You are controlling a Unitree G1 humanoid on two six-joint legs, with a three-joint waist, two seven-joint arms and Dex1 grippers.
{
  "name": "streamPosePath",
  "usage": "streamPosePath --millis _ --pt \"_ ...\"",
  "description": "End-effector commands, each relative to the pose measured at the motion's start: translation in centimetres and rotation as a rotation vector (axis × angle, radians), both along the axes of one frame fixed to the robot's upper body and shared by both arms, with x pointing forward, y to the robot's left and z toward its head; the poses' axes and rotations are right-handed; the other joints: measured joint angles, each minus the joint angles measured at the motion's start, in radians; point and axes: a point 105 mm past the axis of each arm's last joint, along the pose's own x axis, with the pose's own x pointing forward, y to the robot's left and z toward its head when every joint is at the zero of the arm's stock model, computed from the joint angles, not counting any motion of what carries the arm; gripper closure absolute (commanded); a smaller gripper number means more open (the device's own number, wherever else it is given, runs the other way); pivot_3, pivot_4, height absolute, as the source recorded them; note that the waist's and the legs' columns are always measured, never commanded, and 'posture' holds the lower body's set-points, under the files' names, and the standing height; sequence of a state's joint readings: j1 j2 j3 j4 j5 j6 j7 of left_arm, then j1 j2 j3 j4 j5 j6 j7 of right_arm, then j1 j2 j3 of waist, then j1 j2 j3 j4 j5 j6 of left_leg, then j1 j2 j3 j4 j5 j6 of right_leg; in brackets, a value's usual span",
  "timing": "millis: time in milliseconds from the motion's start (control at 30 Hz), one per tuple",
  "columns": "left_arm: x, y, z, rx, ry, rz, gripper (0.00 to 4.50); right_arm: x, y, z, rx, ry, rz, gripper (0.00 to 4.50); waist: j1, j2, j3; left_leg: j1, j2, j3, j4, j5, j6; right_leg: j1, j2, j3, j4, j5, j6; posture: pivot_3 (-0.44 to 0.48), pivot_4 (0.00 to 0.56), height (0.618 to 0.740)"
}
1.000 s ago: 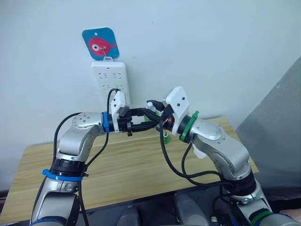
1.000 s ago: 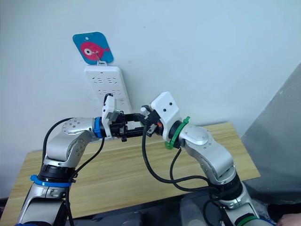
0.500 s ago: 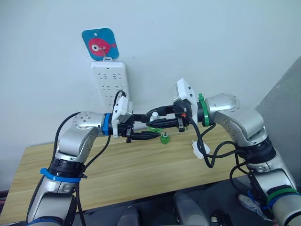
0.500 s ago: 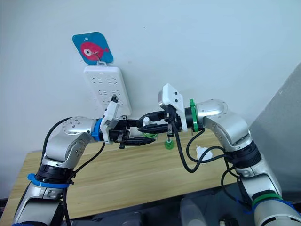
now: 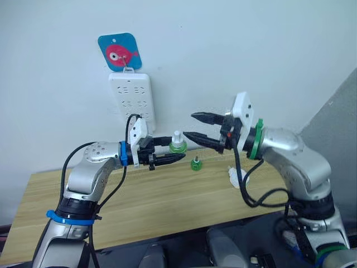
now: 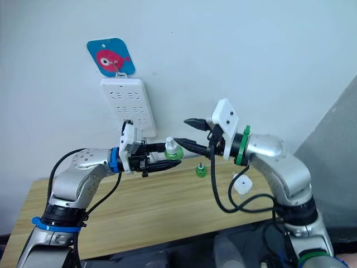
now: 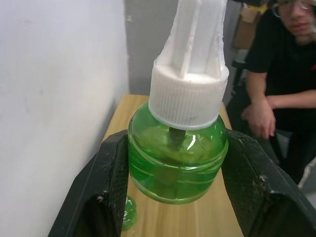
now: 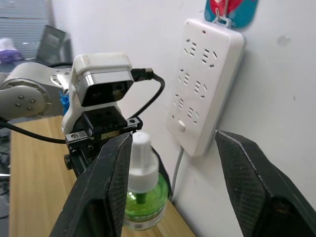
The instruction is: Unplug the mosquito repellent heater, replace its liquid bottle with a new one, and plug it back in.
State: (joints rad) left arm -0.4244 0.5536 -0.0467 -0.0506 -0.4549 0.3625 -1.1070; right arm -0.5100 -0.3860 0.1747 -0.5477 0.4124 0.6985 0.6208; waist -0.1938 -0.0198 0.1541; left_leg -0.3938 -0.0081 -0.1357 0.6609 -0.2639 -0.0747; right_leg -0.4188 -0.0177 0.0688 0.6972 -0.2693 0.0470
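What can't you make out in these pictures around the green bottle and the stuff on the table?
- Green bottle: its tip is cut off at the left wrist view's edge.
- Small green thing on the table: too small to identify.
- White object: partly behind the right arm's cable.

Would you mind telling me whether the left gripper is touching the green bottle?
Touching. In the left wrist view the left gripper's two black fingers press against both sides of the green bottle, with no gap showing.
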Motion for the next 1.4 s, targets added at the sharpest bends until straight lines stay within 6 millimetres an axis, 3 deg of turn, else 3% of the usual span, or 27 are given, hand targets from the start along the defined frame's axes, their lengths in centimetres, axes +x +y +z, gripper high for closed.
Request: streamPosePath --millis 33,300,733,833,933,1033,1133,1300,1400 --pt "0.2 -0.6 1.0 -0.011 -0.066 0.025 2.16 -1.0 1.3 0.3 0.023 -0.09 -0.058 1.75 -0.001 0.0 0.0 0.0 0.0 0.0 0.0 0.0 0.0 0.0 0.0 0.0 0.0 0.0 0.0 -0.207 0.128 0.74" --pt "0.5 -1.1 1.4 -0.02 -0.073 0.032 2.16 0.9 2.6 -0.8 0.07 -0.057 -0.206 1.75 -0.001 0.0 0.0 0.001 0.0 0.0 0.0 0.0 0.0 0.001 0.001 0.0 0.0 0.0 0.0 -0.214 0.124 0.74" --pt "0.4 -1.1 1.9 -0.015 -0.081 0.026 2.16 1.7 3.7 -1.8 0.102 0.037 -0.225 1.75 -0.001 0.0 0.0 0.001 0.0 -0.001 -0.001 0.0 0.0 0.001 0.001 0.0 0.0 0.0 0.0 -0.207 0.119 0.74" --pt "0.4 -1.1 1.9 -0.011 -0.08 0.024 2.16 1.6 3.7 -1.7 0.105 0.03 -0.211 2.33 -0.001 0.0 0.0 0.001 0.0 0.0 0.0 0.0 0.0 0.001 0.001 0.0 0.0 0.0 0.0 -0.207 0.119 0.74" --pt "0.3 -1.0 1.9 -0.007 -0.075 0.02 2.16 1.3 3.8 -1.6 0.104 0.029 -0.183 3.33 -0.001 0.0 0.0 0.001 0.0 0.0 0.0 0.0 0.0 0.001 0.001 0.0 0.0 0.0 0.0 -0.205 0.122 0.74" --pt "0.1 -0.9 1.8 -0.002 -0.062 0.005 2.16 0.8 4.1 -1.5 0.1 0.028 -0.11 3.36 -0.001 0.0 0.0 0.001 0.0 0.0 -0.001 0.0 0.0 0.001 0.001 0.0 0.0 0.0 0.0 -0.205 0.122 0.74" --pt "-0.3 -0.7 1.7 0.024 -0.052 -0.047 2.16 0.4 4.1 -1.3 0.04 0.004 0.1 3.36 -0.002 0.001 0.001 0.001 0.0 0.0 -0.001 0.0 0.0 0.001 0.001 0.0 -0.001 0.0 0.0 -0.201 0.126 0.74" --pt "-1.5 -0.2 1.4 0.073 -0.06 -0.16 2.16 0.9 2.7 -1.1 -0.181 0.034 0.443 3.36 -0.002 0.004 0.003 0.01 0.001 0.0 -0.002 -0.001 0.002 0.011 0.003 -0.001 -0.006 0.0 0.0 -0.189 0.125 0.74" --pt "-1.5 -0.2 1.5 0.065 -0.058 -0.167 2.16 1.3 2.1 -1.1 -0.252 0.093 0.523 3.36 -0.002 0.004 0.003 0.012 0.001 -0.001 -0.004 -0.002 0.004 0.014 0.003 -0.001 -0.009 0.0 0.0 -0.171 0.121 0.74"
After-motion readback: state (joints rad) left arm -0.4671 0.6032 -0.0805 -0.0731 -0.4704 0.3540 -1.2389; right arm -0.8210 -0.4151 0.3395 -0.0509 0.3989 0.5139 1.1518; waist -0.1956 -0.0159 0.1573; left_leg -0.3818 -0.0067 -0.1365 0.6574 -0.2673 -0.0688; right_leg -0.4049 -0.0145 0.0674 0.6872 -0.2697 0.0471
